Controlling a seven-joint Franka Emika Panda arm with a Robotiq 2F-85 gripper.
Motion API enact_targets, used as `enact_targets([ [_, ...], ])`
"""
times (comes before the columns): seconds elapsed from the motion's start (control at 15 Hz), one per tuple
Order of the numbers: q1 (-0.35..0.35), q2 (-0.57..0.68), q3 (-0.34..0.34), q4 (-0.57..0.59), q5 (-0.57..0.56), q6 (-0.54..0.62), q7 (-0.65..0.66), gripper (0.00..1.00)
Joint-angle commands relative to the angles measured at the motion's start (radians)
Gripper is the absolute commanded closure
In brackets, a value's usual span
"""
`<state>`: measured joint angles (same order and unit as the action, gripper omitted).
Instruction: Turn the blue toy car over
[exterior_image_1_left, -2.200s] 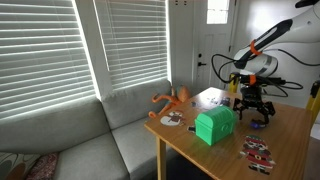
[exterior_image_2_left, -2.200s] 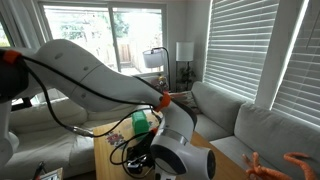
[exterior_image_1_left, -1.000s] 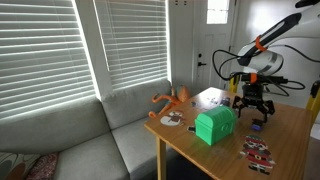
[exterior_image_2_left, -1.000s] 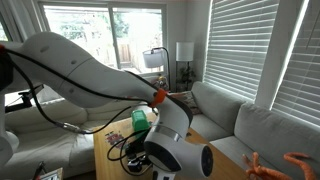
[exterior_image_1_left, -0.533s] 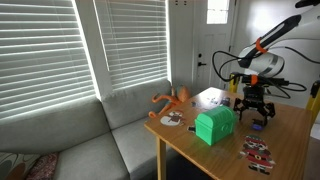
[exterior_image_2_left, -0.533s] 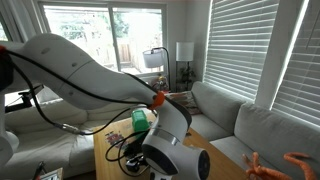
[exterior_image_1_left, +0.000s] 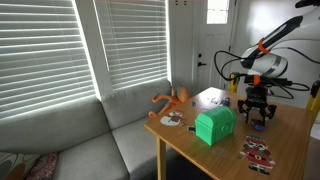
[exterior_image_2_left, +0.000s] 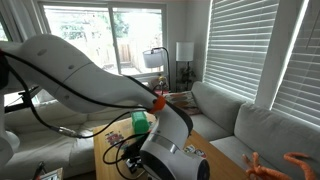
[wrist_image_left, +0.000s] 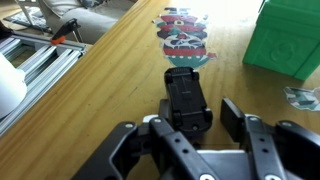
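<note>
The small dark blue oblong toy car (wrist_image_left: 187, 98) lies on the wooden table (wrist_image_left: 100, 95), a short way off the bright green plastic box (wrist_image_left: 292, 40). In the wrist view it sits below and to the left of that box, and the flat red, white and black toy (wrist_image_left: 185, 30) lies level with the box, further to its left. The car's long axis runs straight away from the camera, between the two fingers.

The black gripper (wrist_image_left: 180, 120) is set astride the car, one finger on each long side. The jaws stand partway in, neither wide nor fully together. The pads do not yet press on the car.

The step in hand looks like the grasp itself. The turn has probably not begun. Next the grip would need to be firm on the car's flanks, then a small lift off the wood and a roll of the wrist to turn the car over.

In an exterior view the white arm (exterior_image_1_left: 268, 42) reaches down steeply, its wrist pointing at the table just beyond the green box.
</note>
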<state>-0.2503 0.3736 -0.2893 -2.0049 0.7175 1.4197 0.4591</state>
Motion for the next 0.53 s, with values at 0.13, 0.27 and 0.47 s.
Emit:
enact_targets([
  [0.13,-0.001,-0.024,-0.007,-0.027,0.01,0.012,0.015,0.54],
  [0.27,0.003,-0.039,-0.009,-0.032,0.005,0.013,0.022,0.6],
  [0.47,0.008,-0.057,-0.01,-0.038,-0.007,0.016,0.036,0.88],
])
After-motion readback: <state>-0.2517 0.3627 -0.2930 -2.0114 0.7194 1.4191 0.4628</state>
